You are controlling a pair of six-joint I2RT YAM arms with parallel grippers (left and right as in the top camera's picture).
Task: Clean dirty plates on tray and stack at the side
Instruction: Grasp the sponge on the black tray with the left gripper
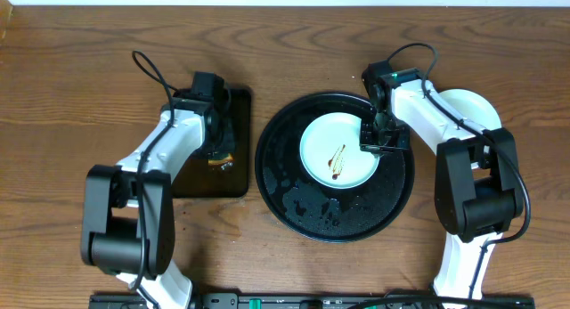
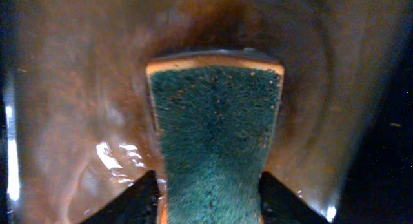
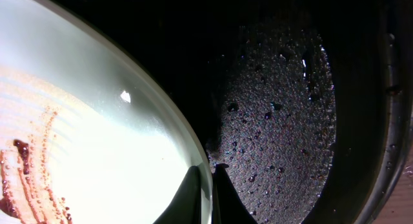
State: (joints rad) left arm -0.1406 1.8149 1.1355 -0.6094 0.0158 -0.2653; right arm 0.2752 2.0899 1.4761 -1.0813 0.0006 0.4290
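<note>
Streaked plate (image 1: 337, 150) in tray (image 1: 294, 198), worktop centre-right. Rim nearest right edge pinched by right gripper (image 3: 206, 177); left gripper (image 2: 208, 180) open around sponge (image 2: 216, 121). Plate likely stiff, wet-slippery, breakable: hold rim firmly.

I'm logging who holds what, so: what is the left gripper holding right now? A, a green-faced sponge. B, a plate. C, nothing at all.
C: in the left wrist view, the left gripper is still open around the sponge; the right gripper pinches the rim of the plate.
</note>
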